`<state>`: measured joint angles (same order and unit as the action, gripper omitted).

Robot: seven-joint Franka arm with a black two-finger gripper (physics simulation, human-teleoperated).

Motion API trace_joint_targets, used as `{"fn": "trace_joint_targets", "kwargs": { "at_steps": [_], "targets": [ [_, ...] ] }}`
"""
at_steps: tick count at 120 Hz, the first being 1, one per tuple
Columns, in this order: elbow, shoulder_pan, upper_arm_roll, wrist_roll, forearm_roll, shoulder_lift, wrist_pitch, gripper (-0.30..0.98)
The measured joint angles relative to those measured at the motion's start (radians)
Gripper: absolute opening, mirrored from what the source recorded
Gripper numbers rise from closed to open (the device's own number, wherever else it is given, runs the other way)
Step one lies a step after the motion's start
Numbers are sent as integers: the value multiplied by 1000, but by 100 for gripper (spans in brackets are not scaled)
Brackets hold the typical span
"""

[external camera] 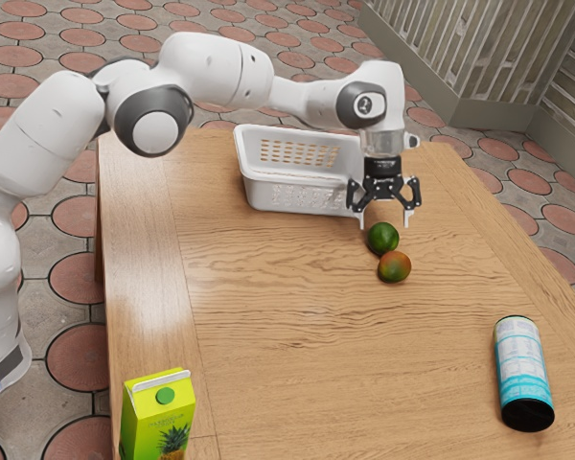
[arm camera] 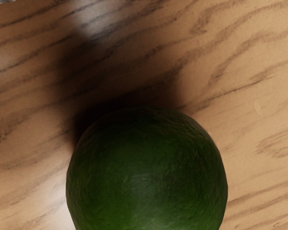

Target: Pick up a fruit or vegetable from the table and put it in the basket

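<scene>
OK so, exterior view first. The arm point(external camera: 216, 72) came in from the exterior view's left, way over the wooden table point(external camera: 297, 335), with the gripper point(external camera: 385, 223) pointing pretty much straight down. Its two fingers were spread apart, so it was open and wasn't gripping anything. The green fruit point(external camera: 383, 240) was down by the fingertips, and it hadn't made it into the basket. Right by it was a second one, a round orange-and-green fruit point(external camera: 394, 267), and they overlapped from that angle, so I honestly couldn't tell if they were touching.

The white basket point(external camera: 311, 175) with the slotted sides sat on the table just beside the gripper, toward the exterior view's left, and part of the gripper overlapped one end of it. There was also a yellow-green carton point(external camera: 158, 422) with a green cap and a pineapple on it near the exterior view's lower left, partly cut off. Well apart from that, toward the exterior view's right, was a blue and white can point(external camera: 522, 364) with a black end.

Wrist view: the green fruit was huge in there, right under the hand, bumpy skin and all, cut off at the edge. A dark shadow point(arm camera: 120, 103) fell beside it across the wood grain.
</scene>
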<state>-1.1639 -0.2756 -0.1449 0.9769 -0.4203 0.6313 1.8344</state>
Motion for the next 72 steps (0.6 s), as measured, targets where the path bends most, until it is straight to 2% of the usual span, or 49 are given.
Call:
{"fn": "trace_joint_targets", "kwargs": {
  "at_steps": [72],
  "targets": [
    [-1,-5,-15,-30,-3,56,23,69]
  ]
}}
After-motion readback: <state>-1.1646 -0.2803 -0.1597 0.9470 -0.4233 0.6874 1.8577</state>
